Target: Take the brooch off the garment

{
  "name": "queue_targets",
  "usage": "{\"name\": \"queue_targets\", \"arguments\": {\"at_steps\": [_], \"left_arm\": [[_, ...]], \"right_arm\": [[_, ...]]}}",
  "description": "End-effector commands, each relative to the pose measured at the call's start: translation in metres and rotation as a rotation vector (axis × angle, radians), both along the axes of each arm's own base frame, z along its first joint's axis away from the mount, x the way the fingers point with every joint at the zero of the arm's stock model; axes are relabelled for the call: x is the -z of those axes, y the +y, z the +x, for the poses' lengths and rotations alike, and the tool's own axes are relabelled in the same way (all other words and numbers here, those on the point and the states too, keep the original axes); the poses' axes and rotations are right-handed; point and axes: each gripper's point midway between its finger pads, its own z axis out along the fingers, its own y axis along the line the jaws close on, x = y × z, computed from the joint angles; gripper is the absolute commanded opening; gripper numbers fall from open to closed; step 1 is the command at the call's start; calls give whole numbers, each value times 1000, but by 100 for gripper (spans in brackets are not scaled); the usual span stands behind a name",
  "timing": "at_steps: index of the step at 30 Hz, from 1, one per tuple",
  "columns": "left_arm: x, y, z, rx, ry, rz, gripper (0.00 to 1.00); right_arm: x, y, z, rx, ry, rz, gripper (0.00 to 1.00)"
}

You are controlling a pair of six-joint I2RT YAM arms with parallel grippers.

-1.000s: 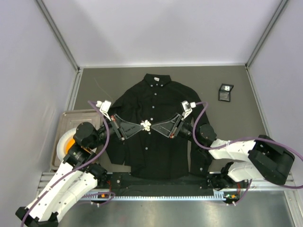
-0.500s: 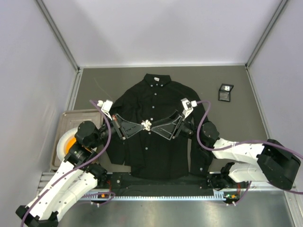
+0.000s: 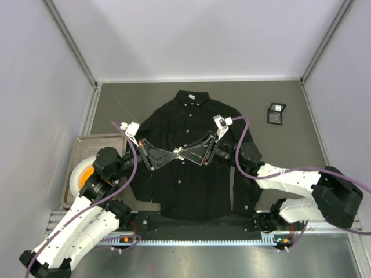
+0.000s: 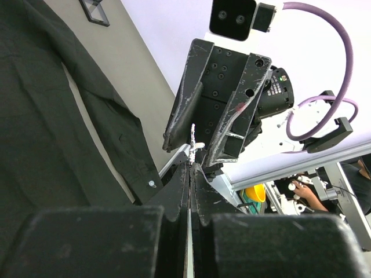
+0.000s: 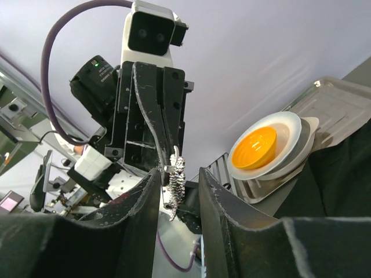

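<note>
The garment (image 3: 191, 136), a black button-up shirt, lies flat mid-table; part of it shows in the left wrist view (image 4: 52, 127). The brooch (image 3: 181, 152), a small jagged white ornament, hangs in the air above the shirt's chest. My left gripper (image 3: 174, 153) is shut on its pin, and the brooch (image 4: 195, 145) pokes out past the shut tips (image 4: 191, 168). My right gripper (image 3: 187, 152) faces it from the right. Its jaws stand open around the brooch (image 5: 177, 180), which is close to one finger (image 5: 149, 191) and has a gap to the other.
A metal tray (image 3: 95, 142) with a white plate and an orange bowl (image 3: 85, 174) sits at the table's left edge, also in the right wrist view (image 5: 259, 147). A small black box (image 3: 276, 113) lies at the back right. Grey walls close in the table.
My right gripper has moved left until its fingers straddle the brooch, and its jaws have opened and partly narrowed again. The left gripper has kept its hold in nearly the same place.
</note>
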Motion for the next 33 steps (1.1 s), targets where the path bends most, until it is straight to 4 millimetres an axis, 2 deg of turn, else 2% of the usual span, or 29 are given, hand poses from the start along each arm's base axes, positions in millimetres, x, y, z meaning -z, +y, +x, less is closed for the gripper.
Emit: {"name": "queue_targets", "arguments": {"at_steps": [1, 6, 15, 24, 33], "left_arm": [[-24, 4, -2, -7, -89, -22, 0], [-24, 4, -2, -10, -92, -19, 0], [-23, 4, -1, -15, -89, -9, 0], [-25, 5, -3, -10, -92, -15, 0], [-25, 5, -2, -13, -92, -11, 0]], "right_arm": [[-16, 0, -6, -24, -38, 39, 32], [-14, -3, -7, -19, -37, 46, 31], [-17, -11, -9, 2, -44, 56, 43], [-11, -7, -8, -11, -32, 48, 35], [-7, -2, -7, -19, -17, 34, 34]]}}
